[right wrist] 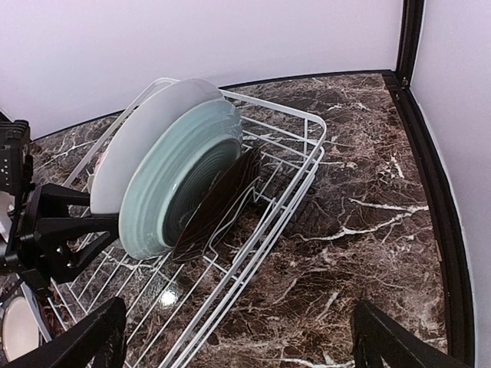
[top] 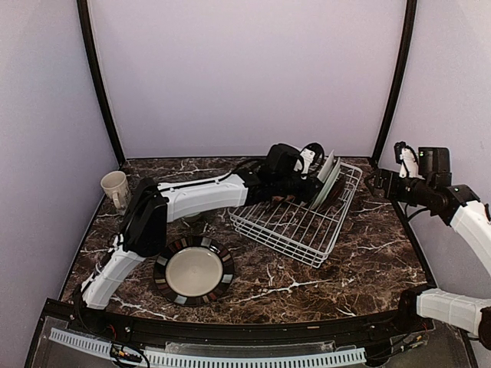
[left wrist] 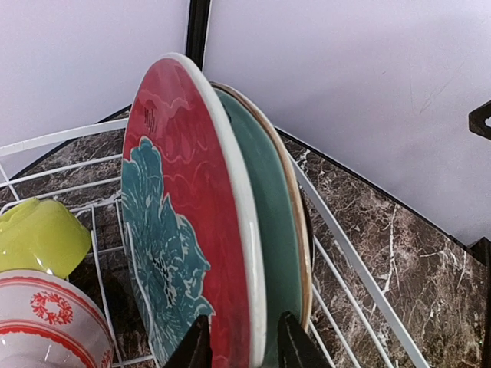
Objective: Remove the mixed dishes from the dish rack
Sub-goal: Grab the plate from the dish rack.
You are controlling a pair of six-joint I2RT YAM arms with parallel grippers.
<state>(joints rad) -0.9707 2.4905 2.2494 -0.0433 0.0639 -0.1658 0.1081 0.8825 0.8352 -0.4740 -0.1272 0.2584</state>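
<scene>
The dish rack (top: 295, 226) sits right of centre, with three plates standing on edge at its far end. In the left wrist view, the red floral plate (left wrist: 184, 199) is nearest, a pale-green plate (left wrist: 272, 222) behind it. My left gripper (left wrist: 244, 346) straddles the red plate's rim, one finger on each side, a thin gap showing at the right finger. The right wrist view shows the red plate's white underside (right wrist: 142, 134), the green plate (right wrist: 180, 180) and a black plate (right wrist: 226, 192). My right gripper (right wrist: 242, 345) hangs wide open off the rack's right side, holding nothing.
A lime bowl (left wrist: 38, 238) and a red-patterned white bowl (left wrist: 46, 326) lie in the rack left of the plates. On the table stand a beige mug (top: 115, 188) at far left and a dark-rimmed plate (top: 193, 270) at front left. The left arm (top: 199, 195) stretches across the middle.
</scene>
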